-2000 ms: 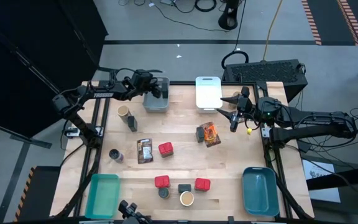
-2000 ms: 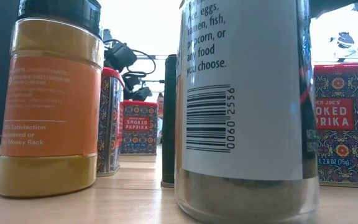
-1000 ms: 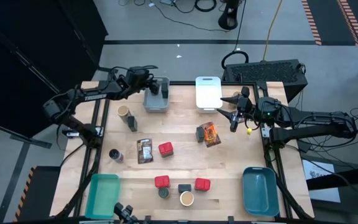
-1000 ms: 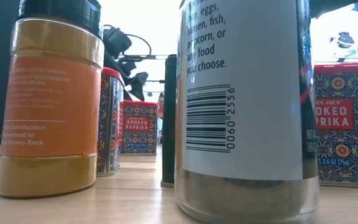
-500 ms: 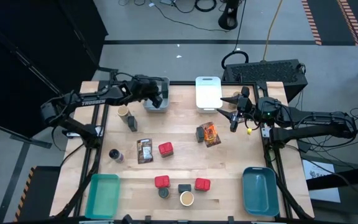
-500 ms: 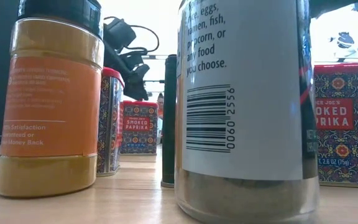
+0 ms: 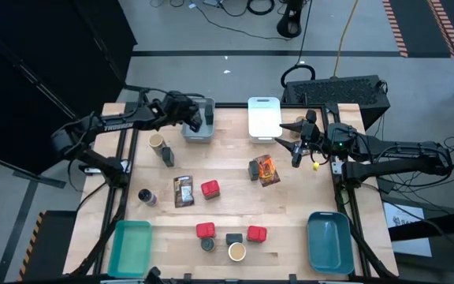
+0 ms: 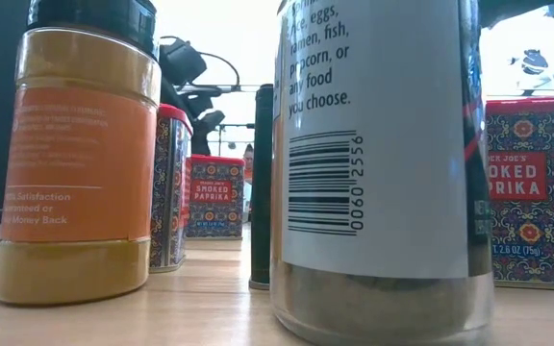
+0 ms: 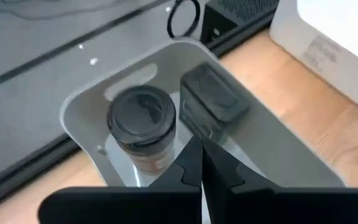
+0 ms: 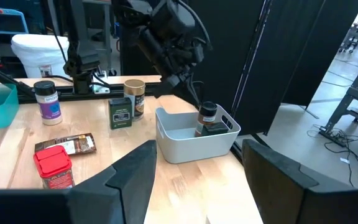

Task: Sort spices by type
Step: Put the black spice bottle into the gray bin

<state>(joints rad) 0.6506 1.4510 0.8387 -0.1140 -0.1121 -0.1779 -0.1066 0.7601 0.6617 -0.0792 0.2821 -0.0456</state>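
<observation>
High view, from near edge to far edge. Near edge: teal bin [image 7: 130, 247] and blue bin [image 7: 329, 241], both without spices. Between them, a loose cluster: two red tins [image 7: 205, 230] [image 7: 256, 233], a dark jar [image 7: 208, 244], a dark boxy tin [image 7: 234, 238], a tan-topped jar [image 7: 236, 252]. Mid-table: one more red tin [image 7: 210, 188], a printed packet [image 7: 184, 191] lying flat with long axis running near-to-far, a second packet [image 7: 268, 170] likewise flat, slightly angled. Near the left edge: small jar [image 7: 146, 196], upright tan-topped jar [image 7: 157, 142], dark tin [image 7: 168, 155].

Far left: grey bin [image 7: 198, 132] [image 9: 79, 112] holding two dark containers, a round jar [image 9: 142, 126] and a boxy tin [image 9: 211, 102], both upright, lids toward the wrist camera. White bin [image 7: 264, 117] without spices.

Left gripper [image 7: 195, 120] [image 9: 201, 167] above the grey bin, fingers pressed together, empty. Right gripper [image 7: 297, 151] waiting at the far right edge, fingers spread, empty.

Judgement: early stage, two items sorted, remainder unsorted.
</observation>
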